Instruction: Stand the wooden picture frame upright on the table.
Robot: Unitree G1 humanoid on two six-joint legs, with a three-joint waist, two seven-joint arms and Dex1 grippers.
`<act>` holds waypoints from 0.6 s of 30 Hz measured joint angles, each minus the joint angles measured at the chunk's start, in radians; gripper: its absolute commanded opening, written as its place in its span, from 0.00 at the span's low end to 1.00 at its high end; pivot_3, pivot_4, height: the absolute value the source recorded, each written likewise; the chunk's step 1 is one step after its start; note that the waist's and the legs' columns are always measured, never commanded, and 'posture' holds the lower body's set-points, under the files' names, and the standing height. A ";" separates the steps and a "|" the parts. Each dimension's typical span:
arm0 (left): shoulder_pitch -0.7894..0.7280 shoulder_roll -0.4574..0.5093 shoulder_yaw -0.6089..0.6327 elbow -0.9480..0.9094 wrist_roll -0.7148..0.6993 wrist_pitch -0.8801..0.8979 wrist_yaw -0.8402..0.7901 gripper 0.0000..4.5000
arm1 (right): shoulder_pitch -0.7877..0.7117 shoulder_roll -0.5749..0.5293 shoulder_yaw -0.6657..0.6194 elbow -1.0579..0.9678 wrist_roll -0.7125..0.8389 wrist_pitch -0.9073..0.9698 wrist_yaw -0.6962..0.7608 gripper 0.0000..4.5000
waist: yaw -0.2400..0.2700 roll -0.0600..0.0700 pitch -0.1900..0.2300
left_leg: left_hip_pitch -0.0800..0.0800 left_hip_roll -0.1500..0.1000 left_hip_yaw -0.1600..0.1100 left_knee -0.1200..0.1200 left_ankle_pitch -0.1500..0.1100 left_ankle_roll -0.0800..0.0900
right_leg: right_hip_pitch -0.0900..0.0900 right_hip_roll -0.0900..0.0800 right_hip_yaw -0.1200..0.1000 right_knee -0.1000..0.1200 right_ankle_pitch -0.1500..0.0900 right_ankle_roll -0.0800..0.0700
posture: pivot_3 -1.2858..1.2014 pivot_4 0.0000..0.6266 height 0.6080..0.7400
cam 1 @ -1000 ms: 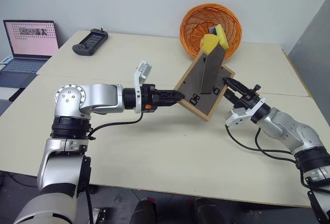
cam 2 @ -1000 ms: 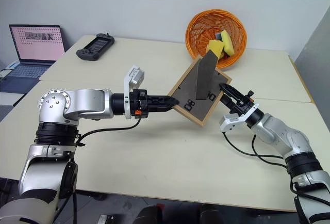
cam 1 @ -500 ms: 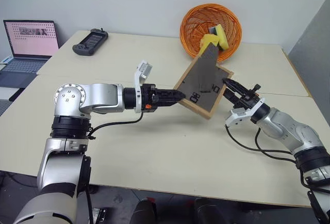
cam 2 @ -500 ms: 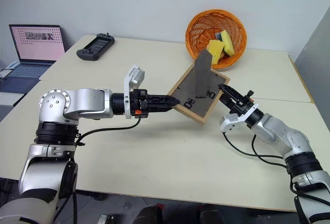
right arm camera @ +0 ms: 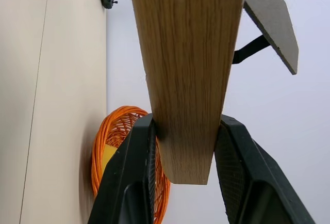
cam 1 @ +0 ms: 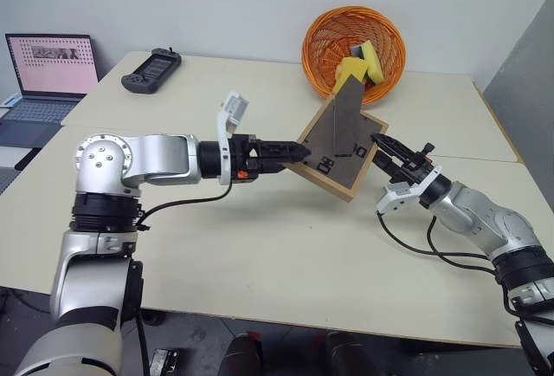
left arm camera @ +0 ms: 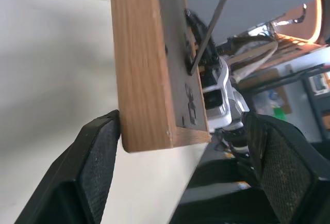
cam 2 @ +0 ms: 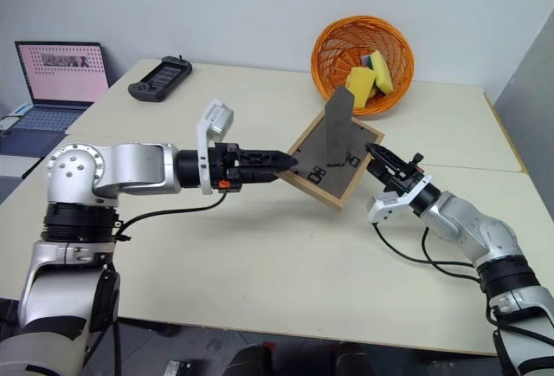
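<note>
In the head views, the small light-wood picture frame with its dark backing [cam 1: 339, 148] leans tilted over the cream counter [cam 1: 286, 255], its easel stand swung out behind. The left hand [cam 1: 300, 149], clamped on the frame's left corner a second ago, now has its black fingers spread, so its grip is letting go. The right hand [cam 1: 381, 146] stays put at the frame's right corner. I judge the frame now depends on the right hand alone.

Left wrist view: the fingers [left arm camera: 100, 164] stand wide either side of the wooden corner [left arm camera: 142, 64].

Right wrist view: both fingers [right arm camera: 135, 175] press the frame's wooden edge [right arm camera: 188, 64], clamped.

The round orange wicker basket [cam 1: 353, 47] sits just behind the frame; the counter in front lies open.
</note>
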 measured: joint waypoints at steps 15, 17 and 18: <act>0.448 0.122 0.124 -0.627 0.651 -0.421 -0.473 0.87 | -0.043 0.193 -0.005 0.046 0.637 0.207 0.594 0.32 | -0.003 0.000 0.000 | 0.001 0.002 -0.002 -0.001 -0.002 0.004 | 0.004 0.000 -0.002 -0.002 0.000 -0.001 | 0.52 0.24 1.00; 0.488 0.101 0.146 -0.652 0.666 -0.432 -0.446 0.87 | -0.043 0.223 -0.012 0.023 0.734 0.297 0.688 0.32 | -0.001 0.000 0.000 | 0.001 0.002 -0.003 -0.001 -0.002 0.004 | 0.004 0.000 -0.003 -0.002 0.000 -0.001 | 0.52 0.24 1.00; 0.504 0.095 0.157 -0.661 0.670 -0.437 -0.434 0.87 | -0.042 0.236 -0.014 0.006 0.777 0.344 0.730 0.32 | -0.001 0.000 0.000 | 0.001 0.002 -0.003 -0.001 -0.002 0.004 | 0.004 0.000 -0.003 -0.003 0.000 -0.001 | 0.52 0.24 1.00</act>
